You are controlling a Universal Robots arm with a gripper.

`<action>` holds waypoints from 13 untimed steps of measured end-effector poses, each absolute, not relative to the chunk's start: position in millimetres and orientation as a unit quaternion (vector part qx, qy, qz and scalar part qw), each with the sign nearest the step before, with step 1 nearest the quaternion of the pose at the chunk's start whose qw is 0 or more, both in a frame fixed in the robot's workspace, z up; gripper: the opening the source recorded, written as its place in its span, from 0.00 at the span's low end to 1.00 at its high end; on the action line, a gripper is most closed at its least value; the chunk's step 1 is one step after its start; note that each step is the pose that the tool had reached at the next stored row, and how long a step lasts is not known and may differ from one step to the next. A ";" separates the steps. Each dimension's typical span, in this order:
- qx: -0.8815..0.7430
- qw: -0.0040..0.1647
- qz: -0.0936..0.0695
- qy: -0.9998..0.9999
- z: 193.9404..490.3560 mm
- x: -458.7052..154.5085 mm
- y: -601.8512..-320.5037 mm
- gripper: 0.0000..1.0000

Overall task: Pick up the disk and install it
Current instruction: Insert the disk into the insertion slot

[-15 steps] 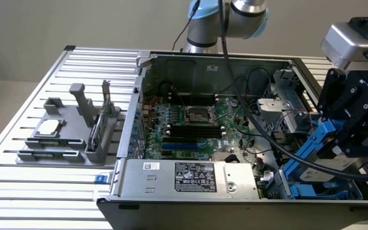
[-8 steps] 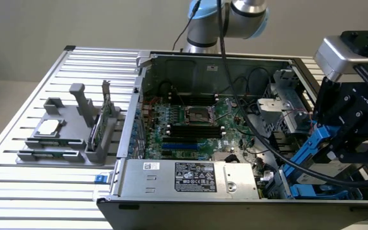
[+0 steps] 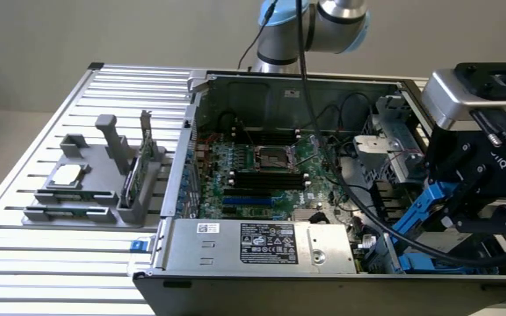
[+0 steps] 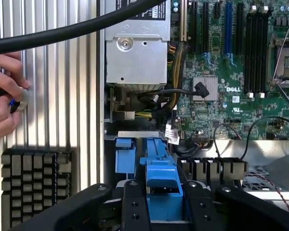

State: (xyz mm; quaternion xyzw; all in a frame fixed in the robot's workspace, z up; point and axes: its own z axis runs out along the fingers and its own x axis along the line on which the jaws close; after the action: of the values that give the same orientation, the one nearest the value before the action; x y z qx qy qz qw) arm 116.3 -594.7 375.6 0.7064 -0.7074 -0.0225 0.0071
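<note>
I see an open computer case (image 3: pixel 297 78) lying on a counter (image 3: pixel 77 263) of metal slats. Inside it is a green motherboard (image 3: pixel 262 178) with an empty processor socket (image 3: pixel 268 158) near its middle. A silver power supply (image 3: pixel 262 243) with a dark label sits along the near edge. At the exterior view's left stands a grey fixture (image 3: pixel 86 201), which carries a small square chip (image 3: pixel 66 174) and a thin green card (image 3: pixel 139 168) upright. A thick black cable (image 3: pixel 323 131) hangs over the case. A black keyboard rests on the slats beside the case.

The flat rectangular disk (image 4: pixel 161 178) is edged in bright blue plastic. The flat green motherboard (image 4: pixel 212 110) carries black and blue slots (image 4: pixel 229 29); beside it, the silver metal table (image 4: pixel 62 96) is ribbed.
</note>
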 end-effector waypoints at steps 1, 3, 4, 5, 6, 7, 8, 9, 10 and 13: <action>0.707 0.007 -0.023 -0.707 373.7 116.1 -594.9 0.33; 0.707 0.007 -0.023 -0.707 370.1 116.0 -595.1 0.33; 0.707 0.007 -0.023 -0.706 368.2 115.9 -595.3 0.33; 0.708 0.007 -0.023 -0.706 366.4 115.8 -595.4 0.33; 0.708 0.007 -0.023 -0.706 364.6 115.8 -595.6 0.33; 0.709 0.007 -0.023 -0.705 362.8 115.8 -595.6 0.33; 0.709 0.007 -0.023 -0.705 361.1 115.7 -595.6 0.33; 0.709 0.007 -0.023 -0.705 359.2 115.6 -595.6 0.33; 0.710 0.007 -0.023 -0.704 357.4 115.4 -595.6 0.33; 0.711 0.007 -0.022 -0.703 352.0 115.2 -595.6 0.33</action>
State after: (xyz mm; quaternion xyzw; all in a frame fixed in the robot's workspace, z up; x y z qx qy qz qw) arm 115.2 -595.6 352.0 0.7107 -0.7031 -0.0224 0.0066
